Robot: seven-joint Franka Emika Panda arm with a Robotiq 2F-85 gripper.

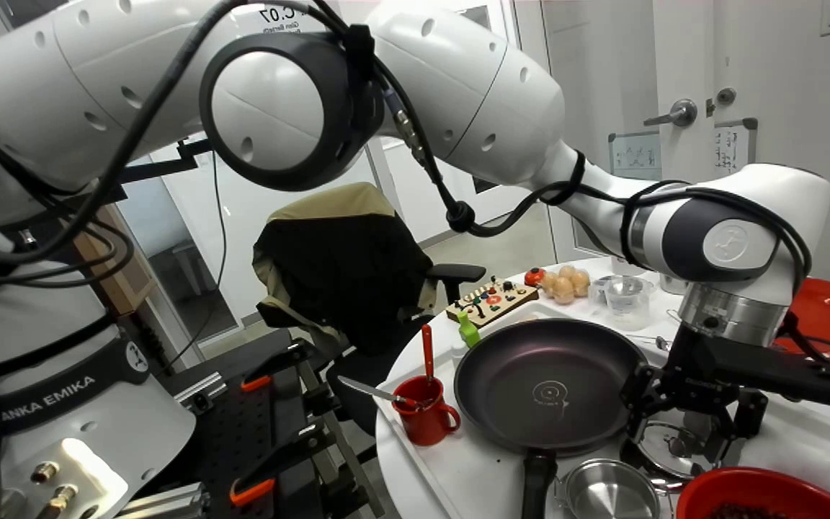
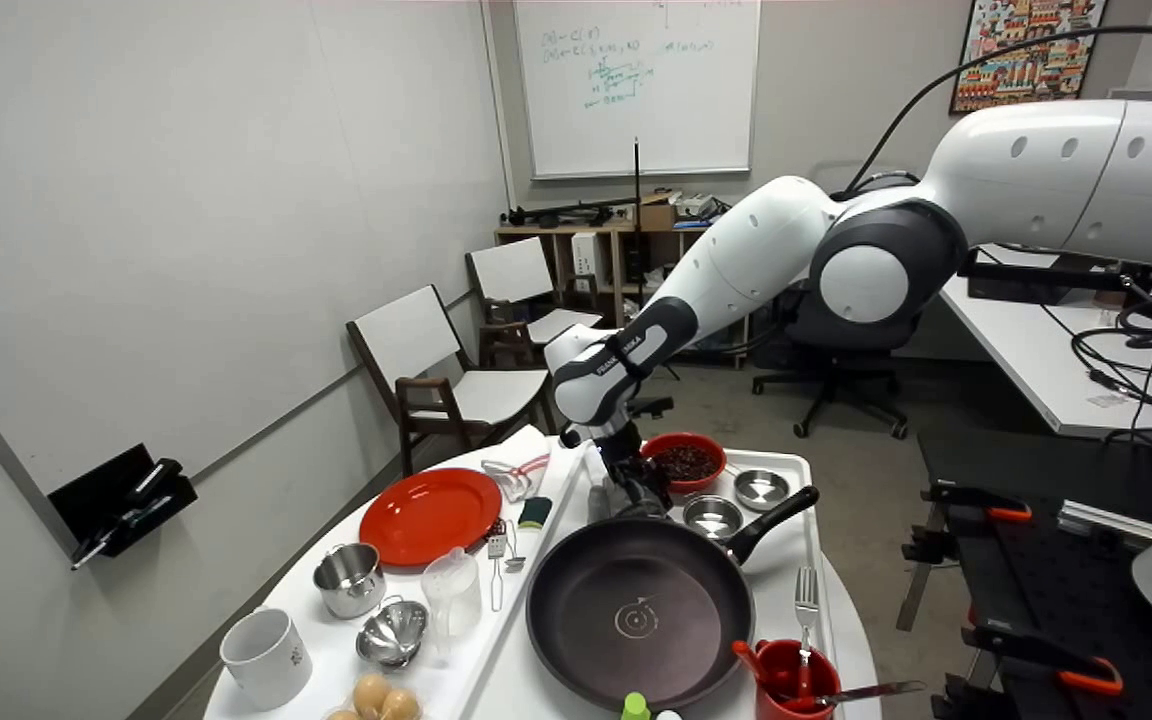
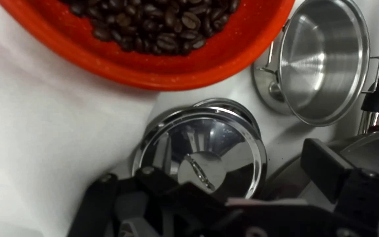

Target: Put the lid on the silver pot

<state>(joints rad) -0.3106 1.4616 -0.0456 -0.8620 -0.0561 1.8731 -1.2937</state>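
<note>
Gripper (image 3: 239,174) spread wide, gripping nothing, over lid (image 3: 202,149) (arm base (image 1: 76,396) reads "ANKA EMIKA").

The arm (image 2: 866,284) bears “FRANKA EMIKA”, partly hidden.

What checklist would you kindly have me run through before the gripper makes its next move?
1. Gripper open: ok.
2. Lid right way up, loop handle exposed: ok.
3. Lid gripped: not ok; the jaws stand apart.
4. Silver pot beside the lid uncovered: ok.
5. What supports the lid: cannot tell; only part of a metal rim shows beneath.
6. Black pan clear of the fingers: cannot tell; one overlaps it in the wrist view.
</note>
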